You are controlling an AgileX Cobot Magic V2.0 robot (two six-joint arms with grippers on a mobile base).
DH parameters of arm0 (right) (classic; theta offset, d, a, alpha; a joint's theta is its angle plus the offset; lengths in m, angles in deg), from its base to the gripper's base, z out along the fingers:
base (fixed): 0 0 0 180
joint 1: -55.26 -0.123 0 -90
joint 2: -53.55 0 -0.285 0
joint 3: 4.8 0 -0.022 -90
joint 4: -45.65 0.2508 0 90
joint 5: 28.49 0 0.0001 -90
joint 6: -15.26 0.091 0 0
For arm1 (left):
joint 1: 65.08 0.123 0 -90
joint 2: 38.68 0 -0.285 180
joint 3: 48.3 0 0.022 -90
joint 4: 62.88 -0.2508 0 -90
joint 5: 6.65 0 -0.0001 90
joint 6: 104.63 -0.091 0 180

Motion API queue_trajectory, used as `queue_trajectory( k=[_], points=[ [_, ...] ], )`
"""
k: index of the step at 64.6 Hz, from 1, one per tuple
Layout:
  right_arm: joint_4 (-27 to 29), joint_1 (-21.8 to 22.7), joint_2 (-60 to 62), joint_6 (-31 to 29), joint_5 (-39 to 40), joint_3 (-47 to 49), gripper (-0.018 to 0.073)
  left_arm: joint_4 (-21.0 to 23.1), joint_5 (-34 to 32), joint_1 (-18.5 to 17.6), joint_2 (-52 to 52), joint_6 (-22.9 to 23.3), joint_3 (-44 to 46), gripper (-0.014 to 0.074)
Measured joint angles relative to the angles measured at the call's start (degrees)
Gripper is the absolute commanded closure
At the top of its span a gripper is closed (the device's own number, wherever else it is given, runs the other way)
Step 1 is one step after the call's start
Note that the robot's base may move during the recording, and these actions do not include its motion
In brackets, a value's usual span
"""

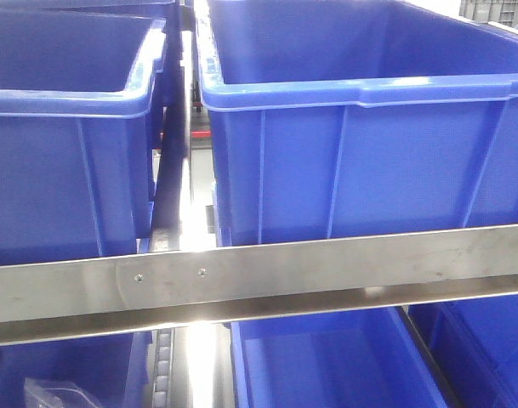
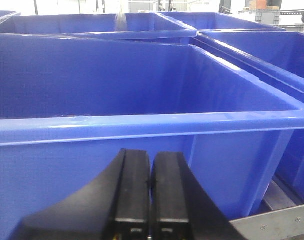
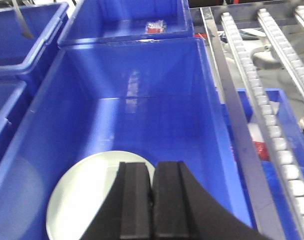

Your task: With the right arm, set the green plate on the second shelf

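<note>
The right gripper (image 3: 152, 200) hangs over a big blue bin (image 3: 142, 115), and its two black fingers (image 3: 134, 200) are pressed together with nothing between them. Right under it, on the floor of that bin near the close end, lies the green plate (image 3: 82, 195). The plate lies flat and part of it is hidden behind the fingers. The fingers do not seem to touch it, but it is hard to be sure. To pick it up well, the fingers most likely need to spread apart first, then go down at the plate's edge, so one finger slides under the low rim and the other sits on top. The plate looks smooth and shiny, so it could slip. A slow, firm pinch would be best. The bin walls are tall, so the plate should be lifted straight up before it moves toward the shelf. Next to the bin runs a metal rail (image 3: 226, 95) with small rollers (image 3: 261, 100). The left gripper (image 2: 151, 200) is also closed and empty, waiting in front of another blue bin (image 2: 142, 130).
</note>
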Motion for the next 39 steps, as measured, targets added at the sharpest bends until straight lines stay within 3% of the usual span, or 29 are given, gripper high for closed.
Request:
queue_trajectory(
  k=[15,30,39],
  points=[
    [-1.7,3.1,7.8,0.1,1.6,-6.7,0.0513,0.0,0.0,0.0,0.0,0.0,0.0,0.0466],
    [-1.7,5.0,25.2,0.1,22.6,-27.7,0.0513,0.0,0.0,0.0,0.0,0.0,0.0,0.0466],
    [-0.4,5.0,33.0,0.1,29.1,-41.0,0.0513,0.0,0.0,0.0,0.0,0.0,0.0,0.0466]
  ],
)
